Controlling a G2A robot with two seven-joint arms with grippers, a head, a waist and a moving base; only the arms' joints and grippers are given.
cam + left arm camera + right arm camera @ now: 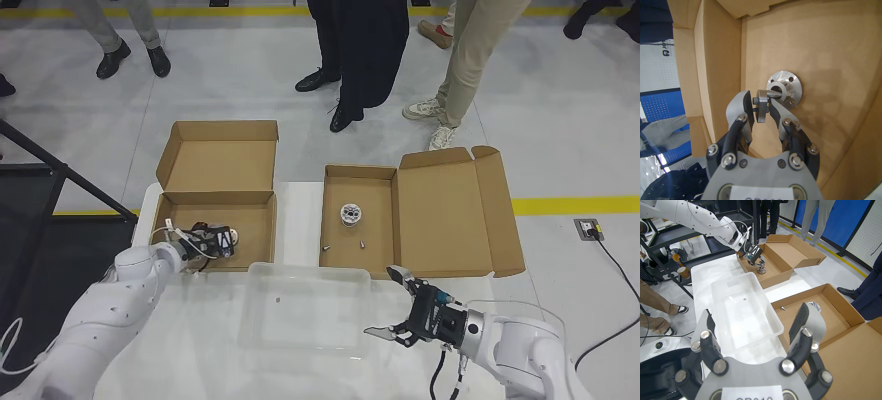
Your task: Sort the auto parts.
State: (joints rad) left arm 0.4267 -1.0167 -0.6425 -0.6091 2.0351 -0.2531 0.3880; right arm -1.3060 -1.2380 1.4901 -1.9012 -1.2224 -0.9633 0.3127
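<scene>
Left hand [759, 103] snug around metal part [762, 113]

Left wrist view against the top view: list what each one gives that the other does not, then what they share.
From the left wrist view: the close detail of the left gripper, shut on a metal pin whose tip sits at the bore of a flanged disc with bolt holes. From the top view: the open right gripper beside a clear tray, and a second box holding a round part and two small screws. Shared: the left gripper inside the left cardboard box.
</scene>
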